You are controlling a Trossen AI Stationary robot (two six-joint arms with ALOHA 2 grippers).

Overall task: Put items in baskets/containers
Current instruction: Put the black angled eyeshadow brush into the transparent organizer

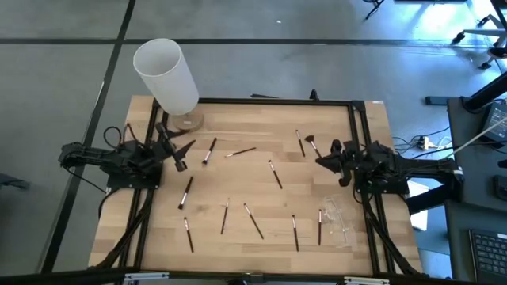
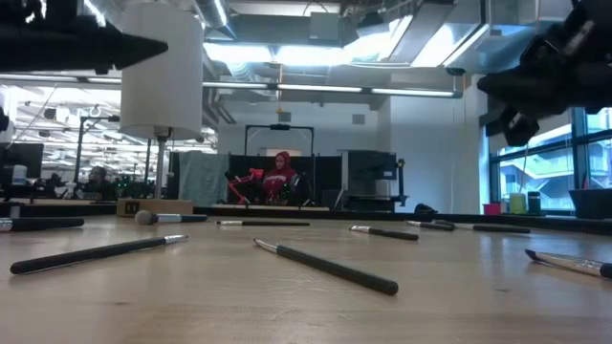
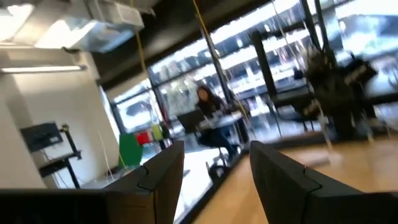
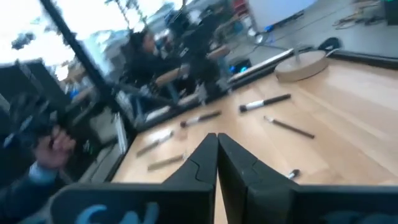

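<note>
Several thin makeup brushes lie flat and scattered on the wooden table (image 1: 238, 186), among them one (image 1: 210, 150) near my left gripper, one (image 1: 274, 173) mid-table and a flared dark-headed one (image 1: 311, 142) at the far right. A clear container (image 1: 337, 218) stands near the right front, visible only by glints. My left gripper (image 1: 184, 156) hovers open above the table's left side, with nothing between its fingers (image 3: 163, 180). My right gripper (image 1: 320, 162) hovers shut above the right side, its fingers (image 4: 205, 163) empty.
A tall white cylinder (image 1: 166, 73) on a round wooden base (image 1: 188, 121) stands at the table's far left corner, close behind my left gripper. A dark frame (image 1: 273, 100) borders the table. In the low view a person (image 2: 280, 172) sits in the room far beyond.
</note>
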